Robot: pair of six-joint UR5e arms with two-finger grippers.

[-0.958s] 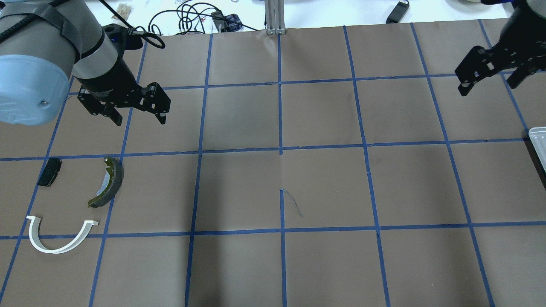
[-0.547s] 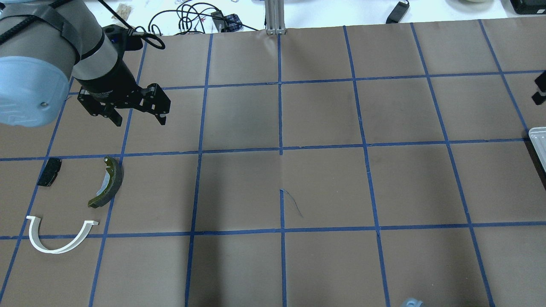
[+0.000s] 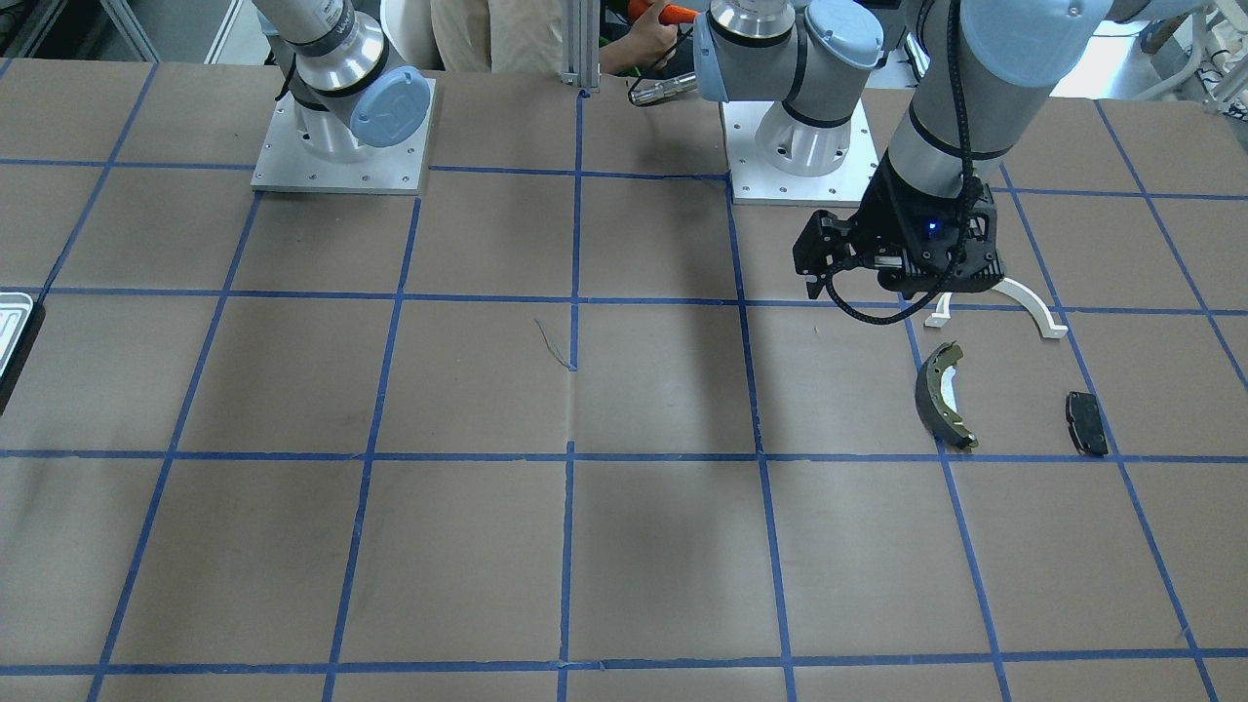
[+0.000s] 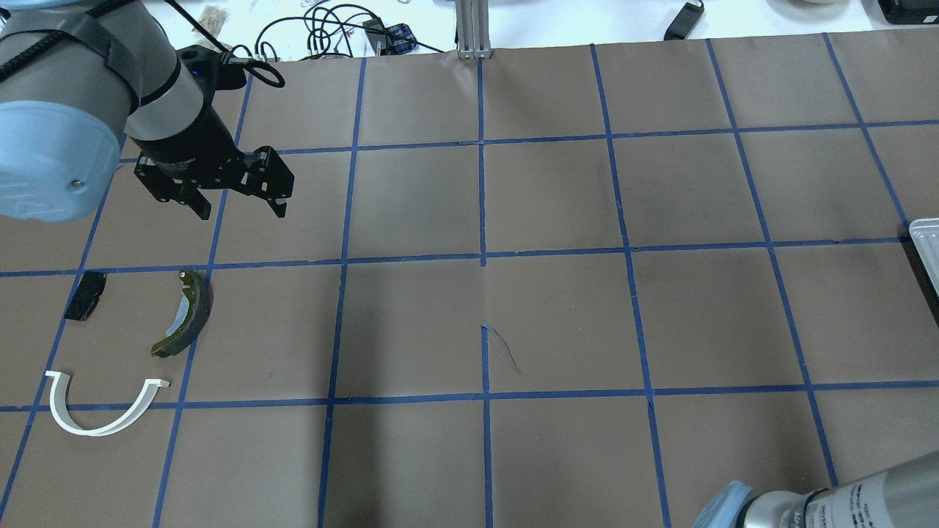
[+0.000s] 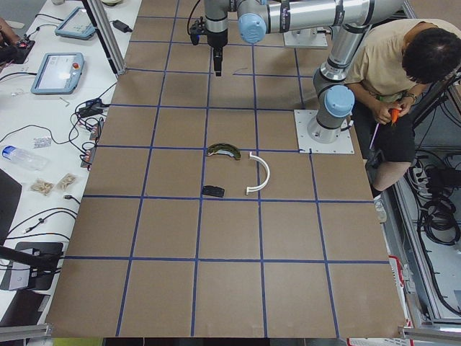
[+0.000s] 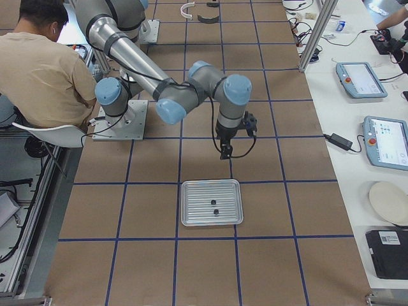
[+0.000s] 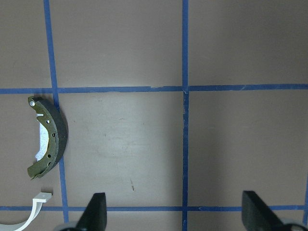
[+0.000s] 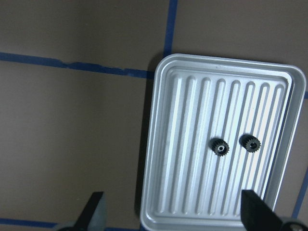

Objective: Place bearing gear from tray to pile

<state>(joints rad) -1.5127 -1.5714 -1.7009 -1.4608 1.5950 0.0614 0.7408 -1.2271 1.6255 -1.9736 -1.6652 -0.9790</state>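
Observation:
The silvery tray lies under my right gripper, which is open and empty above it. Two small dark bearing gears sit side by side in the tray. The exterior right view shows the tray just past that gripper. The pile lies at the far left: olive brake shoe, white arch and black pad. My left gripper is open and empty above the paper beyond the shoe. The shoe shows in the left wrist view.
A corner of the tray shows at the overhead view's right edge. An aluminium post and cables stand at the table's far edge. A seated operator is behind the robot bases.
My right gripper has moved out of the overhead view past its right edge, and the right arm's elbow now shows at the bottom right. The left gripper has hardly moved.

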